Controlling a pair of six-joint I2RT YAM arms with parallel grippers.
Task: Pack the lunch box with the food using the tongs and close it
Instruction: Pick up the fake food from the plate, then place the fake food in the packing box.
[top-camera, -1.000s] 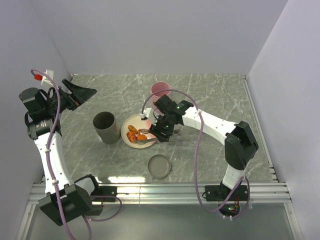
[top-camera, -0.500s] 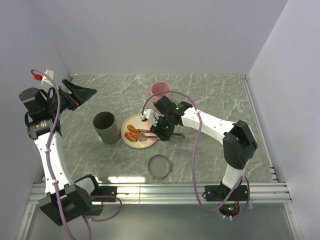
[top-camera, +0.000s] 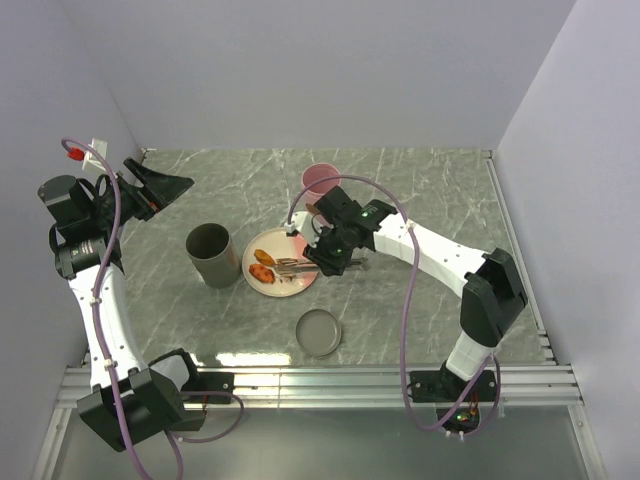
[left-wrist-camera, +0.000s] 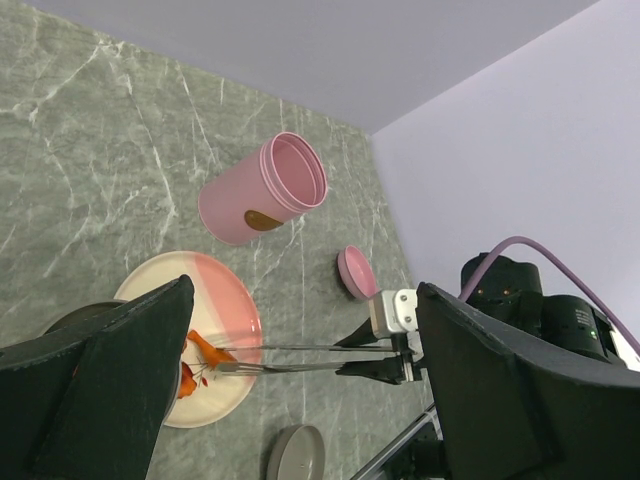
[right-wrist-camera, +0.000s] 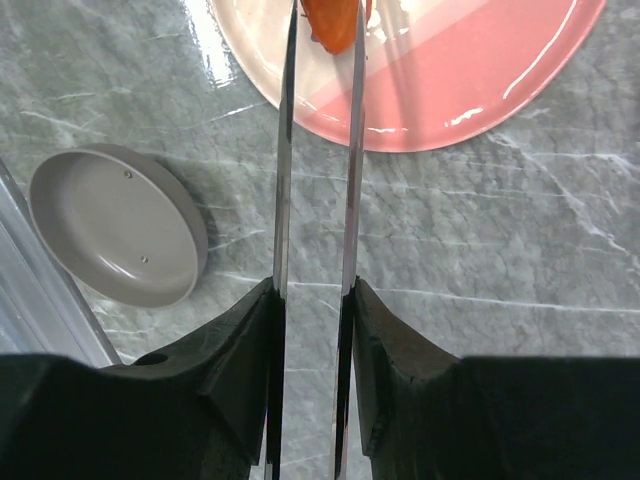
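**Right arm: tongs closed on a chunk over the plate**

Top view: the right gripper (top-camera: 325, 256) reaches over the right rim of the plate (top-camera: 300, 284). It holds the tongs (top-camera: 293, 265) by the middle of their arms, with the tips pointing left over the plate. Two orange chunks (top-camera: 262, 272) lie on the plate's left half, one at the tips and one just beside them. This view does not settle which chunk is at the tips.

Right wrist view settles it. The gripper's fingers (right-wrist-camera: 240, 350) press on the outer faces of both tong arms, which run nearly parallel with a narrow gap between them. One orange chunk (right-wrist-camera: 335, 25) sits between the arms at the top edge of the frame, touching both. Cannot tell whether it is lifted off the plate. The grey lid (right-wrist-camera: 115, 225) lies hollow side up on the table beside the plate.

Left wrist view adds two things. A small pink lid (left-wrist-camera: 357, 272) rests on the table, hidden behind the right arm in the top view. The pink container (left-wrist-camera: 265, 190) carries a brown oval label (left-wrist-camera: 263, 220), and any writing on it is too small to read.

The left gripper (top-camera: 160, 185) is raised at the far left, well apart from the plate, jaws wide with nothing between them.

The grey container (top-camera: 212, 255) stands upright with its mouth open, just left of the plate. The pink container stands beyond the plate.
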